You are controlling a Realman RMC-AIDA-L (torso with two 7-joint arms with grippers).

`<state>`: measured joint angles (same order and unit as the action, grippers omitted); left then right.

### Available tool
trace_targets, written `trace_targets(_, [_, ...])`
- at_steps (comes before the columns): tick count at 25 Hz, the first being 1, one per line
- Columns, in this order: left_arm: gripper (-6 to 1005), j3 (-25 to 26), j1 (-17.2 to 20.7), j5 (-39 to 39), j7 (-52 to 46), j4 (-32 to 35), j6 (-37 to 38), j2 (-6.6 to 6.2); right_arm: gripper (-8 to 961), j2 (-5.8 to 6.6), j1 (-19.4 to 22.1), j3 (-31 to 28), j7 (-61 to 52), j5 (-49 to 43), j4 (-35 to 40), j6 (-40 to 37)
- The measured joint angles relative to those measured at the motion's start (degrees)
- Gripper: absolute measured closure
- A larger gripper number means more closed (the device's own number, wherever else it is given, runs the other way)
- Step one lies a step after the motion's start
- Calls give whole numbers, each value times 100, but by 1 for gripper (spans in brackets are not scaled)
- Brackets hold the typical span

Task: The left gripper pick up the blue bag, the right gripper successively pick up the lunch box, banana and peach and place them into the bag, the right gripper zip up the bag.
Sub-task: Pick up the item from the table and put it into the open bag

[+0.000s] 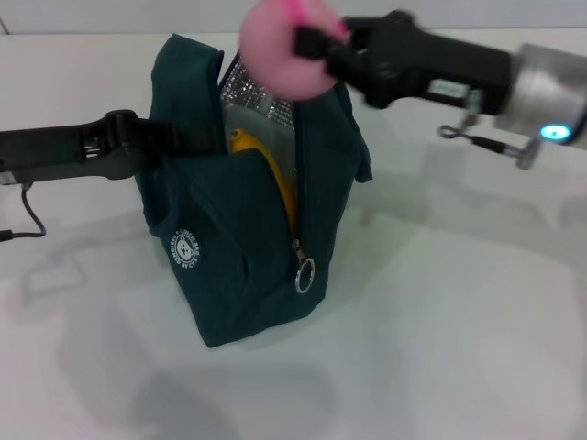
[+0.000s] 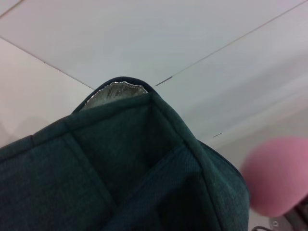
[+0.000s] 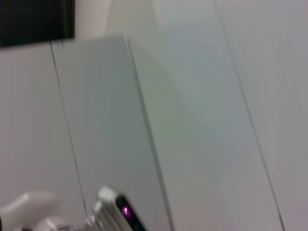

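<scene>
The blue bag (image 1: 248, 211) is stood upright on the white worktop (image 1: 459, 321) and held at its left wall by the left gripper (image 1: 188, 137), seemingly pinched on the fabric so that the mouth is kept open and steady. The peach (image 1: 286, 50) is pinched by the right gripper (image 1: 316, 41) just above the open mouth, evidently positioned for lowering inside. The banana (image 1: 266, 165) is seen already lying in the bag against the foil lining (image 1: 252, 92). The ring zipper pull (image 1: 304, 273) hangs low, the zip not yet drawn.
</scene>
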<state>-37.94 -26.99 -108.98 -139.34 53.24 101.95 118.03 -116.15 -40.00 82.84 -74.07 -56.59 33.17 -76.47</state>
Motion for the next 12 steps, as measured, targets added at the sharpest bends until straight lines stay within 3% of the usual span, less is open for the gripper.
trace_targets(7, [955, -2, 18, 5, 7, -5, 0, 0, 887, -3, -433, 980, -12, 204, -72, 1283])
trace_targets(12, [955, 7, 61, 5, 52, -10, -8, 0, 912, -4, -516, 1223, -36, 274, -78, 1389])
